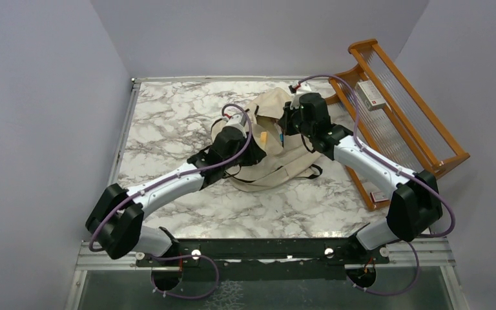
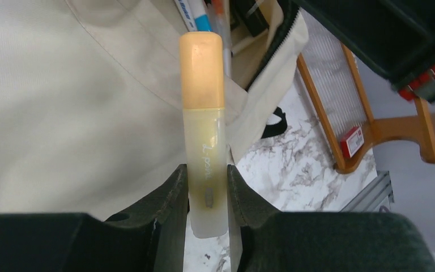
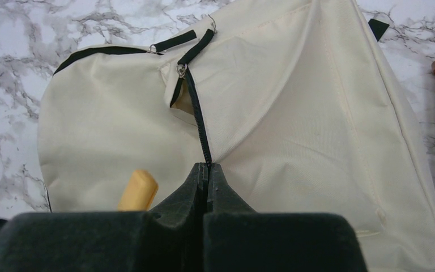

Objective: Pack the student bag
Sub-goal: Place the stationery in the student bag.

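The student bag (image 1: 284,169), cream fabric with black zippers, lies mid-table with its opening facing up. My left gripper (image 2: 207,170) is shut on a highlighter (image 2: 204,113) with an orange cap and a pale translucent body, holding it by its lower end just before the bag's open mouth (image 2: 260,51). Pens (image 2: 195,14) show inside the opening. From the top camera the highlighter (image 1: 264,138) shows as an orange spot over the bag. My right gripper (image 3: 208,165) is shut on the bag's black zipper edge (image 3: 198,119), lifting the fabric (image 3: 294,113) there. The orange cap (image 3: 137,190) shows to its left.
A wooden rack (image 1: 400,110) leans at the right of the marble table (image 1: 168,123), with a white box (image 1: 370,94) on it and a small red box (image 1: 379,196) at its foot. The bag's black straps (image 1: 313,173) trail toward the arms.
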`<move>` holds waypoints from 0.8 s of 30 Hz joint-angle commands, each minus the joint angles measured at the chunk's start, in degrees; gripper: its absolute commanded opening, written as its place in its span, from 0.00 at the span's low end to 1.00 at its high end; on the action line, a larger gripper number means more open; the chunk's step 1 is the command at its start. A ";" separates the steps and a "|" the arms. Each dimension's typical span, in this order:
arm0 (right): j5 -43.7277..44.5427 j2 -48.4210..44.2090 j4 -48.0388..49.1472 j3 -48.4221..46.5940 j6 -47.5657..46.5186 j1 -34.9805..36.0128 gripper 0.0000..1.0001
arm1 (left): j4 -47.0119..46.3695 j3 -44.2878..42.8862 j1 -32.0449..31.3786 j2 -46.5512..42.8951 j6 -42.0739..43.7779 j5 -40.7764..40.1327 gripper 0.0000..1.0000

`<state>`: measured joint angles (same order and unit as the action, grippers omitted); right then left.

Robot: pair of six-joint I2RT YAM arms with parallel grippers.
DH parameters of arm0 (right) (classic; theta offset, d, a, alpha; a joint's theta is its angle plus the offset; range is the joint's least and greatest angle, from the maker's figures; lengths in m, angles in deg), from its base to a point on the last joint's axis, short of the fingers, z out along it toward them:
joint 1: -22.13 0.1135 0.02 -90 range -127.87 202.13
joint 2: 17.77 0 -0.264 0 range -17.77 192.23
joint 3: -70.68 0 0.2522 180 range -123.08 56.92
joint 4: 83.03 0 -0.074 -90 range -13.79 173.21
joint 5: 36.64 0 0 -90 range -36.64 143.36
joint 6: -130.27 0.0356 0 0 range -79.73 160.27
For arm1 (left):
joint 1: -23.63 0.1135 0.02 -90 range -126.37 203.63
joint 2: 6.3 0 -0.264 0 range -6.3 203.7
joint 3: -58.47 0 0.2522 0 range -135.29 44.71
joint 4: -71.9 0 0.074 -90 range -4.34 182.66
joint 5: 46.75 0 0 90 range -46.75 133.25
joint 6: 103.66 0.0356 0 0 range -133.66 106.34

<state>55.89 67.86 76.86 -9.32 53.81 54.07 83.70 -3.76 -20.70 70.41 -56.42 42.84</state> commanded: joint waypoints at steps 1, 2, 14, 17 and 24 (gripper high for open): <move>-3.85 -3.54 1.40 0.81 1.05 0.50 0.01 | -1.37 -4.62 3.24 5.48 -1.50 4.28 0.21; -4.59 -3.75 1.57 0.99 1.20 0.49 0.01 | -2.17 -5.35 3.94 6.88 -1.72 4.96 0.21; -10.69 -4.33 3.45 1.73 1.59 0.50 0.00 | -14.07 -22.00 9.43 27.92 -5.76 14.94 0.21; -11.20 -3.98 3.44 2.02 1.58 0.49 0.00 | -15.24 -25.31 9.66 30.66 -5.31 13.69 0.26; -8.76 -3.73 4.13 3.79 1.67 0.49 0.01 | -14.97 -27.18 10.02 33.07 -4.02 14.43 0.50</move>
<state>49.35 65.93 78.08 -6.54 55.05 53.85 72.62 -29.18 -10.95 102.95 -61.06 55.65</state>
